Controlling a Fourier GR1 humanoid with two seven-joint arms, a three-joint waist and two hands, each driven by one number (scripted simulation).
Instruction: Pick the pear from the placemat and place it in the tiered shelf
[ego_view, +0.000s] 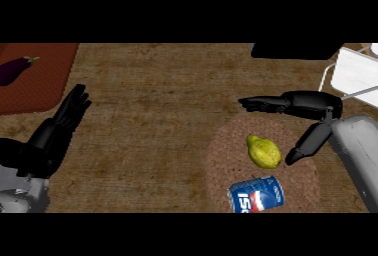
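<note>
The pick is only beginning: the pear (263, 151) is lying on the placemat (221, 167) close to a blue can (257, 196), yellow-green, lumpy and narrower at its far end. The right hand (310, 102) is hovering open, fingers (260, 104) stretched beyond it and thumb pointing down beside it, apparently not touching; lifting and carrying it to the tiered shelf (358, 75) are both remaining
</note>
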